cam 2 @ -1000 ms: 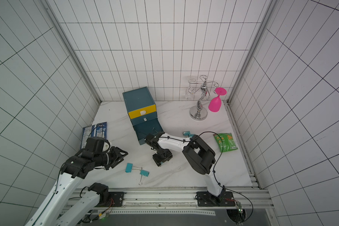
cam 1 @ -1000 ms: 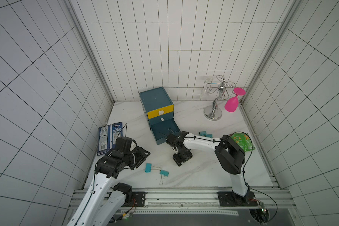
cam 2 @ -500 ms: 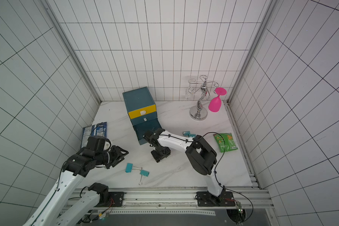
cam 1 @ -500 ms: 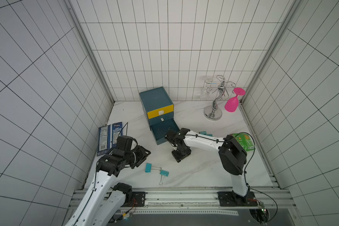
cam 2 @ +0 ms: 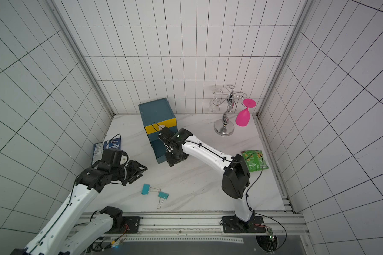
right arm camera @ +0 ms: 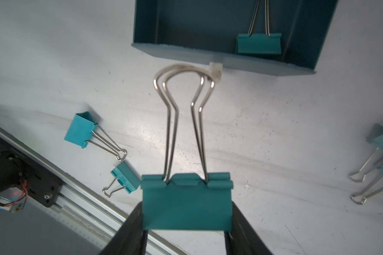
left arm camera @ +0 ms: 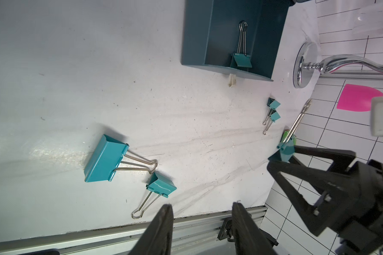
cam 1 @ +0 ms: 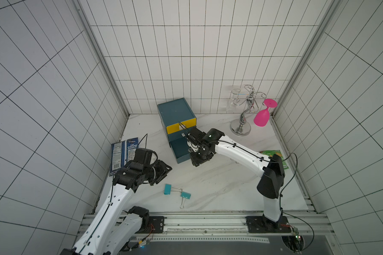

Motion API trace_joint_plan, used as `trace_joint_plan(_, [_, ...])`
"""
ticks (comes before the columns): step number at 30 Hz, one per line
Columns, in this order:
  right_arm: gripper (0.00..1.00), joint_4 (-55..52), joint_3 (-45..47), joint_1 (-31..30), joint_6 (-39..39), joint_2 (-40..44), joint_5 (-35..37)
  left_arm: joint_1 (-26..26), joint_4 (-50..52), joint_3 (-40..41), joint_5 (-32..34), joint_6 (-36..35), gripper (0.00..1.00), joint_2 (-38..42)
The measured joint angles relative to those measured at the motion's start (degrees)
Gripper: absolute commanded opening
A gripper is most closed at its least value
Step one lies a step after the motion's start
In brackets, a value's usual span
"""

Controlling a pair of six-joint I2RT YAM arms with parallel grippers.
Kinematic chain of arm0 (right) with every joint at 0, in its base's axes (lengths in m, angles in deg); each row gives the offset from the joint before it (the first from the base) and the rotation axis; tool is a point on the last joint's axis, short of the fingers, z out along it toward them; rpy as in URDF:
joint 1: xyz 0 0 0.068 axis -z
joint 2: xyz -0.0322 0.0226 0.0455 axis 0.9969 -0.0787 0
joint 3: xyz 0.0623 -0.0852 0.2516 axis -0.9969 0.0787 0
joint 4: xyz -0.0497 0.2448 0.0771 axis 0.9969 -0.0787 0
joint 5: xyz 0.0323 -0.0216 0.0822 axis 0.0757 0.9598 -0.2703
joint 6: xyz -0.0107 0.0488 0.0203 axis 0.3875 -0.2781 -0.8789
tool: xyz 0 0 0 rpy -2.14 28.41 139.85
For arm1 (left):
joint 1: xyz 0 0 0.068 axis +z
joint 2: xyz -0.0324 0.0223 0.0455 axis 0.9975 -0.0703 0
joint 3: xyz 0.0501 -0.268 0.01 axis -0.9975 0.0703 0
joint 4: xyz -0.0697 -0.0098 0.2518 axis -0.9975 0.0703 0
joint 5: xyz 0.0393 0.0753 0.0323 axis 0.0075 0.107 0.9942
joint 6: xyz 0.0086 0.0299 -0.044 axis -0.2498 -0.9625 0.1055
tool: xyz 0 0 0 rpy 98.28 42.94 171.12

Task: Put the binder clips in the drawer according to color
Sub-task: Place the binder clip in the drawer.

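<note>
The right jaws are clamped on the body of a teal binder clip [right arm camera: 186,205]. Its silver handles point away from the fingers [right arm camera: 128,231] toward the pulled-out bottom drawer [right arm camera: 228,64]. They hang just in front of that drawer's front wall, above the worktop [cam 1: 219,183]. Inside, a second teal clip [right arm camera: 258,44] rests against the front wall. The cabinet [cam 1: 175,110] stands at the worktop's back edge, left of the middle.

The left jaws stand about half apart with nothing between them, over the front left part of the worktop. Near the front edge, a larger lighter clip [cam 1: 168,189] and a smaller clip [cam 1: 185,195] lie close together. Two further clips [left arm camera: 274,109] lie side by side near the drawer.

A blue snack bag [cam 1: 124,154] lies by the left edge and a green packet [cam 2: 254,161] by the right. A chrome stand [cam 1: 241,128] with a pink glass [cam 1: 262,117] fills the back right corner.
</note>
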Motion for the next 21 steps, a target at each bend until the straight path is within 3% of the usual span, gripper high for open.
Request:
trace_joint_plan(6, [0.46, -4.1, -19.0, 2.3, 1.2, -12.0, -0.2, 0.6, -0.3, -0.3, -0.2, -0.3, 0.47, 0.2])
trace_joint_plan(9, [0.52, -5.9, -24.9, 3.3, 1.3, -16.9, -0.5, 1.0, -0.3, -0.3, -0.2, -0.4, 0.47, 1.0])
trace_joint_plan(15, [0.70, -6.6, -28.0, 5.2, 0.5, -20.4, -1.5, 1.4, -0.2, -0.3, -0.2, -0.4, 0.47, 3.3])
trace_joint_plan(16, [0.80, -6.4, -28.1, 5.5, 0.1, -20.5, -1.7, 1.5, -0.2, -0.3, -0.2, -0.4, 0.47, 3.5])
trace_joint_plan(21, [0.82, -4.9, -28.2, 6.3, -1.1, -20.7, -2.7, 1.5, -0.2, -0.3, -0.2, -0.4, 0.47, 3.5])
